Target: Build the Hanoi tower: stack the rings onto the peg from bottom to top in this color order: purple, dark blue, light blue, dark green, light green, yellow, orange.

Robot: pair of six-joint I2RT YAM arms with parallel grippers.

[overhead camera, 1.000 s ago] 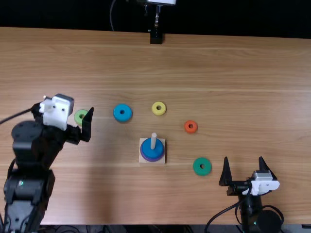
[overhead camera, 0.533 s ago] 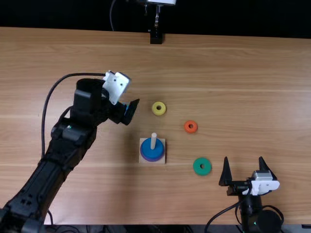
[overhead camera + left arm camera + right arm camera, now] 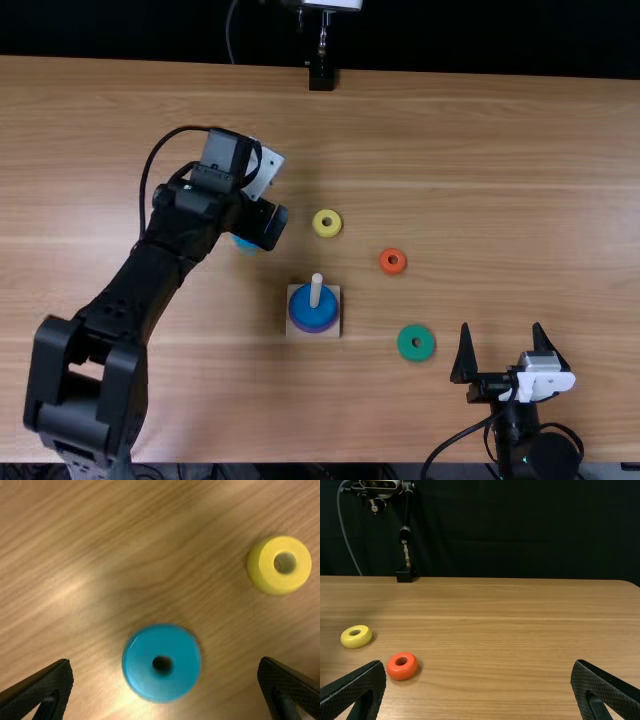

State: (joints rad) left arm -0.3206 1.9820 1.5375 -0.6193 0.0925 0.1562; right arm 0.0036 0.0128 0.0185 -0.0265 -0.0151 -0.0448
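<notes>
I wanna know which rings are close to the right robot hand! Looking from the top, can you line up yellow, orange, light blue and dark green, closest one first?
Nearest to the right gripper first, in the top view:
1. Dark green ring, just to its left
2. Orange ring, farther up and left
3. Yellow ring, near the middle
4. Light blue ring, partly under the left gripper

Stacked rings (image 3: 312,313) surround the peg (image 3: 316,288) on its base (image 3: 334,327), upon the tabletop (image 3: 480,150). One ring (image 3: 416,354) lies right, a second ring (image 3: 393,269) behind-right, a third ring (image 3: 327,233) behind, a fourth ring (image 3: 245,243) behind-left.

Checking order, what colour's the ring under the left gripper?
The ring is light blue, clearest in the left wrist view.
</notes>
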